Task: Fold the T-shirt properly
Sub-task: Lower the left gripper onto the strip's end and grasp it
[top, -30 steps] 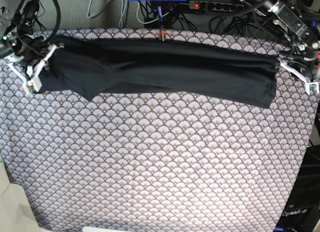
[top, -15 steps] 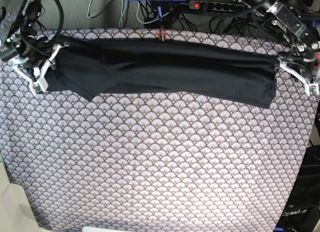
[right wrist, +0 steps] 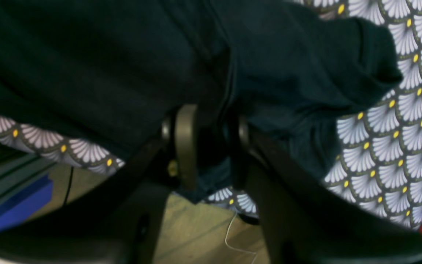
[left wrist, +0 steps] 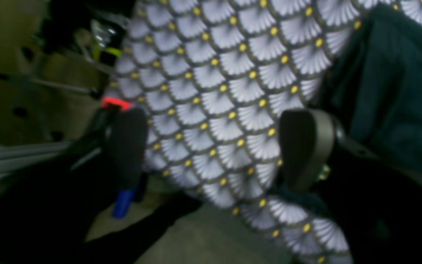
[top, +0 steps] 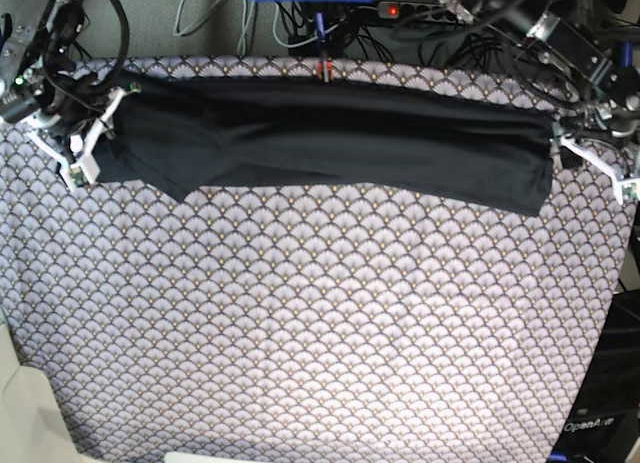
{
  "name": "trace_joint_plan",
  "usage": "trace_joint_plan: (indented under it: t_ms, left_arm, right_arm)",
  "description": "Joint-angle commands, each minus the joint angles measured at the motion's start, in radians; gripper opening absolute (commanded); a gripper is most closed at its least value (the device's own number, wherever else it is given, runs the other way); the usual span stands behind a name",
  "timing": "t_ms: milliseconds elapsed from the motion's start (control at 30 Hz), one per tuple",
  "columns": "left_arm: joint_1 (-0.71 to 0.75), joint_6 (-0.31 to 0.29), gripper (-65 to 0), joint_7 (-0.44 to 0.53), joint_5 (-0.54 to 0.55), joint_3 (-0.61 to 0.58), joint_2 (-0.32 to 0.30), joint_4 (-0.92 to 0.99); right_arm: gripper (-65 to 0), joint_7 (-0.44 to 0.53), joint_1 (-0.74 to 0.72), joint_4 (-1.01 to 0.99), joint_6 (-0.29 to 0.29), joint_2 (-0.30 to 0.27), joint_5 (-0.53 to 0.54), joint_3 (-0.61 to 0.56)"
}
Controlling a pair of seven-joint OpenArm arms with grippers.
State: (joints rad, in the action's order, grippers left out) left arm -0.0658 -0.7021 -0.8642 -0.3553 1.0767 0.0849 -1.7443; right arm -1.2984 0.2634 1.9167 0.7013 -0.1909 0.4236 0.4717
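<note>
Scalloped grey-white tablecloth (top: 320, 323) covers my whole bench, with cables and a power strip (top: 420, 11) crowded along its far edge. My left claw (left wrist: 214, 146) stands released, its two dark pads wide apart with only patterned cloth between them; one pad (left wrist: 306, 146) sits just beside the end of the T-shirt (left wrist: 390, 88), which lies off to that side and is not between the pads. In the base view this left claw (top: 600, 158) hangs at the bench's edge, right next to the shirt's squared-off end. My right claw (right wrist: 211, 146) is part open and empty above the T-shirt (right wrist: 123, 58): the pads are close together and the dark fabric seen between them lies on the bench below. From there the cloth spreads up and across the wrist view, with a sleeve-like fold (right wrist: 361, 62) lying on the tablecloth (right wrist: 390, 146) to one side. Seen from the base, my right claw (top: 85, 133) hovers over the shirt's opposite end near the bench's far corner. Between the two claws the T-shirt (top: 330, 143) lies as a long dark band, folded lengthwise, stretched flat across the far part of the bench, a lower flap hanging out near the right claw's end. Below it the bench shows nothing but patterned cloth down to the near edge.
</note>
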Motion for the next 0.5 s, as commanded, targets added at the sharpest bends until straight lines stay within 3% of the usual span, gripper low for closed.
trace_joint_plan:
  t_ms: [0, 200, 400, 467]
  left_arm:
    - [-0.019, 0.004, -13.5, 0.017, 0.009, -0.003, -0.01, -0.001]
    - [-0.036, 0.004, -20.7, 0.015, 0.009, -0.003, 0.009, 0.004]
    - [-0.041, 0.004, -21.3, 0.01, 0.009, -0.019, 0.026, -0.055]
    - [-0.041, 0.004, -21.2, -0.034, 0.009, -0.053, 0.028, -0.07]
  right_arm:
    - [-48.8, 0.007, -0.005, 0.014, -0.003, -0.014, 0.004, 0.003]
    - [-48.8, 0.007, -0.005, 0.014, -0.003, -0.014, 0.004, 0.003]
    - [-48.8, 0.007, -0.005, 0.014, -0.003, -0.014, 0.004, 0.003]
    - [-48.8, 0.007, -0.005, 0.014, -0.003, -0.014, 0.004, 0.003]
